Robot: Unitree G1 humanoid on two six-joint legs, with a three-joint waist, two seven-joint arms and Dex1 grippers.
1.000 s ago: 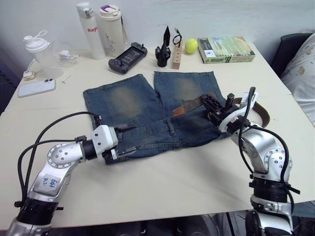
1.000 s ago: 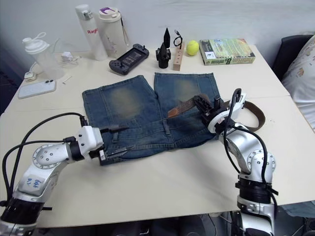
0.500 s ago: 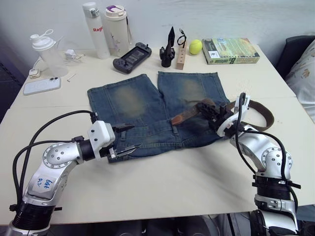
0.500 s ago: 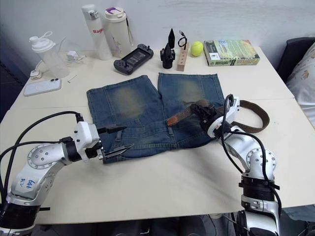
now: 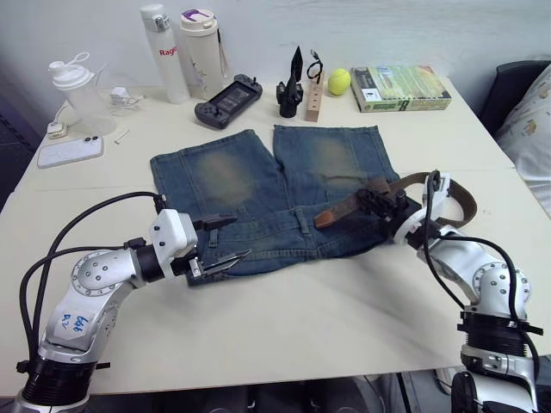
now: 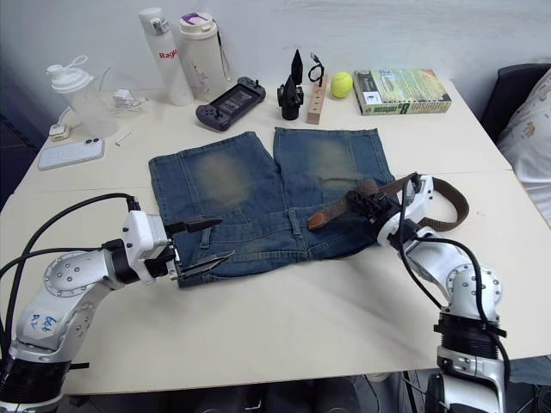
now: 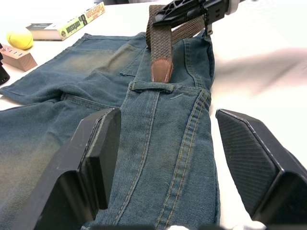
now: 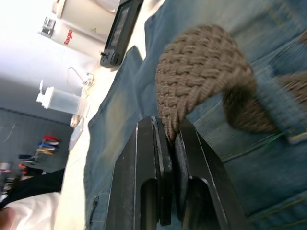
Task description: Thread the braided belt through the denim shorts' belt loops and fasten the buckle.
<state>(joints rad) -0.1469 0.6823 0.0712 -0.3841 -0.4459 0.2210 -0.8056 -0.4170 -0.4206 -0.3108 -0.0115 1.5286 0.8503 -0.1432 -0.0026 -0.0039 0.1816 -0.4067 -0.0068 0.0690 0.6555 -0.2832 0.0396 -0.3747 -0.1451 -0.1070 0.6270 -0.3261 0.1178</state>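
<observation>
Blue faded denim shorts (image 5: 267, 194) are spread mid-counter, the brown braided belt (image 5: 349, 206) laid across their waistband and clamped by the right end effector (image 5: 379, 205). The left end effector (image 5: 225, 238) is held apart at the waistband's near edge. Bottles, a yellow ball (image 5: 335, 81) and a book (image 5: 400, 86) line the counter's (image 5: 344, 301) far edge.

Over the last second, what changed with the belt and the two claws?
The right claw, shut on the braided belt, lowered it toward the robot's right, so its leather tip now sits by the middle belt loop. The left claw stayed open at the denim shorts' waistband; the shorts lay unmoved.
</observation>
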